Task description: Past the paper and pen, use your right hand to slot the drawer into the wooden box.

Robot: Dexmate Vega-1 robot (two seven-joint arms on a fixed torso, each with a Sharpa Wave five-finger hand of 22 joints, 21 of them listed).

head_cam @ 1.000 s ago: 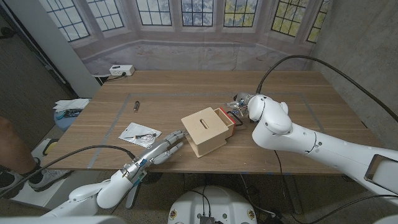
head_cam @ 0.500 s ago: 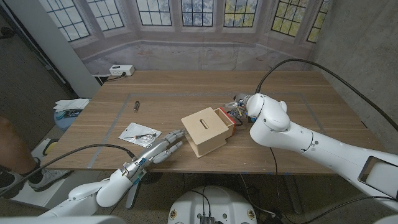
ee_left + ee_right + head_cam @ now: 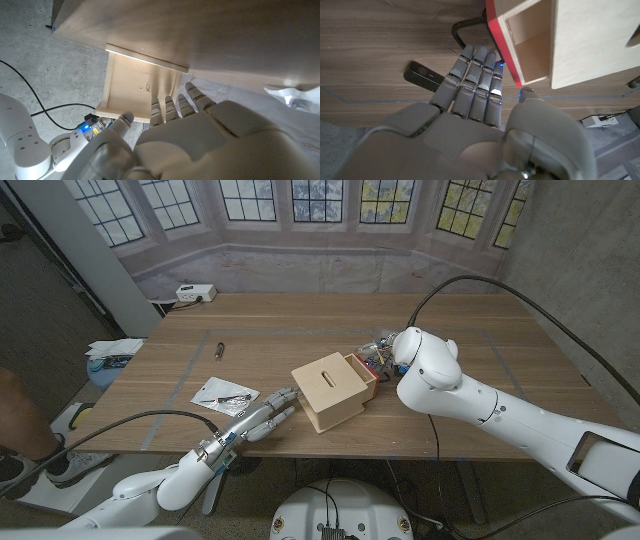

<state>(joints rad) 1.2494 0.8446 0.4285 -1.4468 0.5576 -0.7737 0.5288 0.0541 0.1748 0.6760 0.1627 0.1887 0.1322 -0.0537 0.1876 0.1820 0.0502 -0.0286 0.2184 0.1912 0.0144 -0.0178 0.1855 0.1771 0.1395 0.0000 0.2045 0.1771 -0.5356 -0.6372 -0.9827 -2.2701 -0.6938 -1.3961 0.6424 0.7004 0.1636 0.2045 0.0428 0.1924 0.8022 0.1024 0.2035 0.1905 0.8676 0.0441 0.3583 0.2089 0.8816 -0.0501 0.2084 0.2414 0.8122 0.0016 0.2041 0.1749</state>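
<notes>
The right hand [image 3: 480, 95], fingers straight and holding nothing, touches the red-fronted drawer [image 3: 366, 371] sticking partway out of the wooden box [image 3: 330, 389].

A long wooden table [image 3: 300, 315] stands before a backdrop of leaded bay windows [image 3: 310, 200]. A grey concrete wall [image 3: 575, 250] rises beside the table's right edge; dark panels [image 3: 45, 290] stand past its left edge.

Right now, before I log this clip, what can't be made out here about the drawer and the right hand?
- Head view: the right hand is mostly hidden behind its own wrist; contact with the drawer unreadable.
- Right wrist view: the drawer is partly out, but its inner end is hidden inside the wooden box.
- Head view: the pen on the paper is too small to detail.
</notes>
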